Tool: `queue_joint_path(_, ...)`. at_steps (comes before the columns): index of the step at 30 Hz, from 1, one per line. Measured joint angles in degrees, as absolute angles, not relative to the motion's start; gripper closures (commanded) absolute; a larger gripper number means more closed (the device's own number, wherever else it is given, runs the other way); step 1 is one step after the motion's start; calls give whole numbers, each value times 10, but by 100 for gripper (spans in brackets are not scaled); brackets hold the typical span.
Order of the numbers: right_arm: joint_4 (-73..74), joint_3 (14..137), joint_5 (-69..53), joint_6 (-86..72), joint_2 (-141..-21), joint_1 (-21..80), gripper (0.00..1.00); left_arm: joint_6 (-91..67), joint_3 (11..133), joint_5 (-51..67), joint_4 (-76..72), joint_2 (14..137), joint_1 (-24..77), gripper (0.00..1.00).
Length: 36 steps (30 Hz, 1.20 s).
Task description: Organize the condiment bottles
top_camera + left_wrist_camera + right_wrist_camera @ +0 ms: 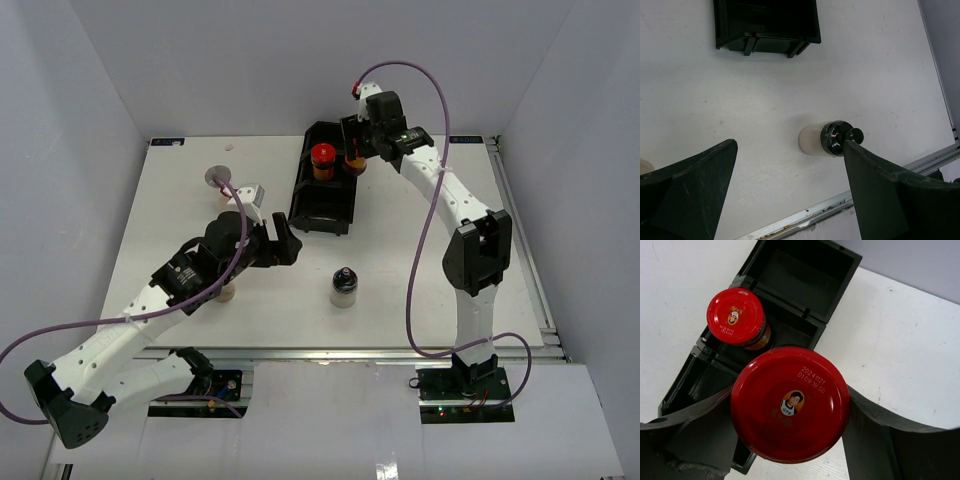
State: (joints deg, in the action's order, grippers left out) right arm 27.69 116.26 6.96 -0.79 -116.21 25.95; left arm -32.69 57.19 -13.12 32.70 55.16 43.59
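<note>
1. The right gripper (354, 158) is clamping 1 red-capped bottle (790, 402) over the tray (805, 285) at the far edge.
2. 1 second red-capped bottle (736, 316) is standing inside it.
3. The left gripper (790, 165) is hanging wide open, empty, near 1 dark-capped bottle (826, 140).

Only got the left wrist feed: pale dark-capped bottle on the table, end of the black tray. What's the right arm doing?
Observer: Right gripper is shut on a red-capped bottle at the black tray's right side.
Operator: Tray empty?
Observer: No, another red-capped bottle stands in its middle compartment.
Operator: Any others out?
Observer: A grey-lidded bottle at the table's far left, beyond the left arm.
</note>
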Motion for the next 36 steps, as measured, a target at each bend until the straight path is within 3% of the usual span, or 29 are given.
queue_joint_path(28, 175, 1155, 90, 34, -1249, 283, 92, -315, 573, -150, 335, 526, 436, 2)
queue_joint_path(30, 172, 1155, 90, 34, -1255, 283, 89, -315, 573, -151, 335, 526, 436, 2)
queue_joint_path(36, 165, 1155, 94, 34, -1279, 286, 64, -315, 573, -152, 335, 526, 436, 2)
